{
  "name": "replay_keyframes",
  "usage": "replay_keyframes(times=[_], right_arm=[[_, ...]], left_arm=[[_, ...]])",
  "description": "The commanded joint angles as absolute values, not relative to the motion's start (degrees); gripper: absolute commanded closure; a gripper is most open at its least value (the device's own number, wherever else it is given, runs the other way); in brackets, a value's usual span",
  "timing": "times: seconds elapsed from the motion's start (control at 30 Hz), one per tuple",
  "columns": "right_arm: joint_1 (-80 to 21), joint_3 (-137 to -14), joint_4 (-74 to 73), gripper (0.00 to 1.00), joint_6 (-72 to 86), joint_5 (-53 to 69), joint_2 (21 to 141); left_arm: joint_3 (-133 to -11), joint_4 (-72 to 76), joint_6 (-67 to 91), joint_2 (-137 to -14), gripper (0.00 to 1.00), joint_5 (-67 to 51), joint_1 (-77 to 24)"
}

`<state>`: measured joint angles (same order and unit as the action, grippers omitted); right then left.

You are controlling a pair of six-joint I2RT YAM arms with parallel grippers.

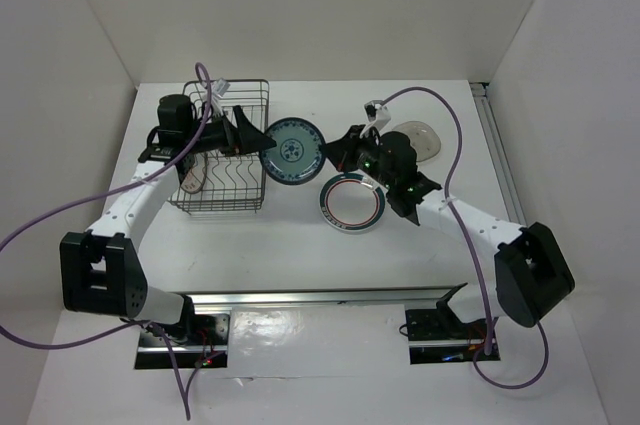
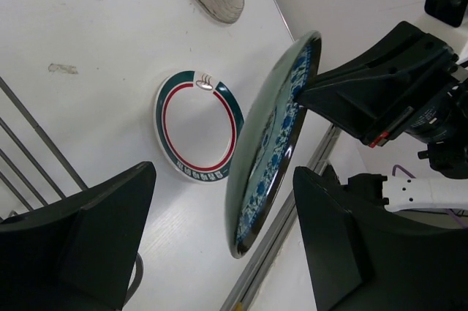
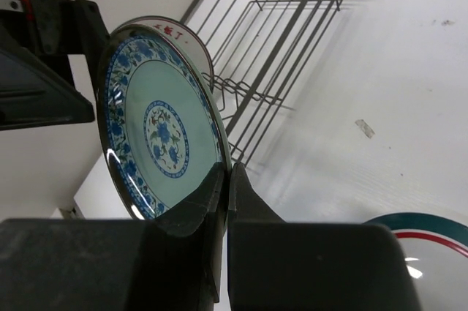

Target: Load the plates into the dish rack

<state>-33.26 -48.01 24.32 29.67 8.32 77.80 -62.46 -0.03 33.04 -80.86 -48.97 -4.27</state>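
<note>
The right gripper (image 3: pixel 225 179) was pinched tight on the rim of the teal plate (image 3: pixel 164 135), holding it face up just beside the dish rack (image 1: pixel 215 211). The left gripper (image 2: pixel 223 179) stood wide around the plate's other edge, apparently not touching it. The ringed plate (image 1: pixel 352 203) and grey plate (image 1: pixel 420 137) lay on the table (image 1: pixel 300 255).

— How does the left gripper (image 1: pixel 243 133) stand?
— Stretched out rightward, jaws spread wide.
— And the right gripper (image 1: pixel 338 150)?
— Reaching leftward to face it, fingers (image 3: pixel 196 217) pinched tight, the two close together.
</note>
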Motion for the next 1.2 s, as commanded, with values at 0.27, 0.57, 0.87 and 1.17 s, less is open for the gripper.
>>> replay_keyframes(times=[0.27, 0.57, 0.87, 1.17], right_arm=[[-34.4, -52.4, 33.0, 1.0, 32.8, 11.1, 79.9], [-34.4, -52.4, 31.8, 0.34, 32.2, 10.6, 81.8], [-32.1, -51.2, 24.9, 0.19, 30.2, 7.8, 79.5], [-29.2, -49.0, 19.8, 0.19, 27.8, 10.0, 77.9]], left_arm=[[-65.3, 0.4, 31.1, -81.0, 0.63, -48.6, -4.2], [-66.4, -3.8, 28.7, -77.0, 1.0, -43.3, -4.2], [-70.5, -14.6, 19.2, -69.3, 1.0, -13.1, -4.2], [-73.7, -20.6, 10.6, -71.9, 1.0, 8.6, -4.2]])
